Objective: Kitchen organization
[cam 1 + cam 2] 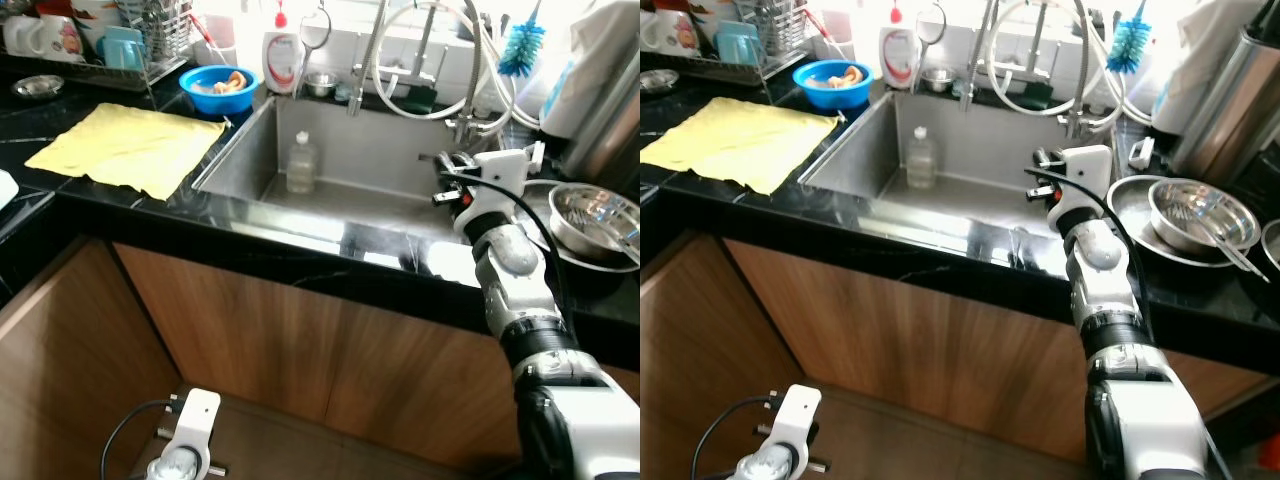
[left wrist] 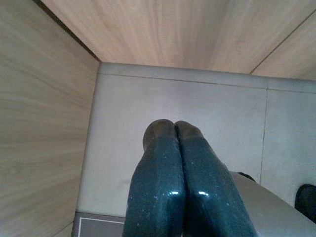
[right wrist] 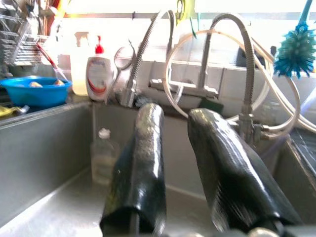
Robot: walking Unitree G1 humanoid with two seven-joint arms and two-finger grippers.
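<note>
Bottle (image 1: 302,162), clear plastic, upright in sink (image 1: 390,150), likely light & slippery, best gripped mid-body; right gripper (image 3: 182,163) open w/ nothing held, left gripper (image 2: 175,163) closed, empty.

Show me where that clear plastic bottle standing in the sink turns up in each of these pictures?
Left eye view: bottle upright at the sink's back wall, left of centre.
Right eye view: same bottle, far left part of the basin.
Left wrist view: not in it.
Right wrist view: bottle beside the right hand.
Shared landmark: blue bowl on the counter.
</note>
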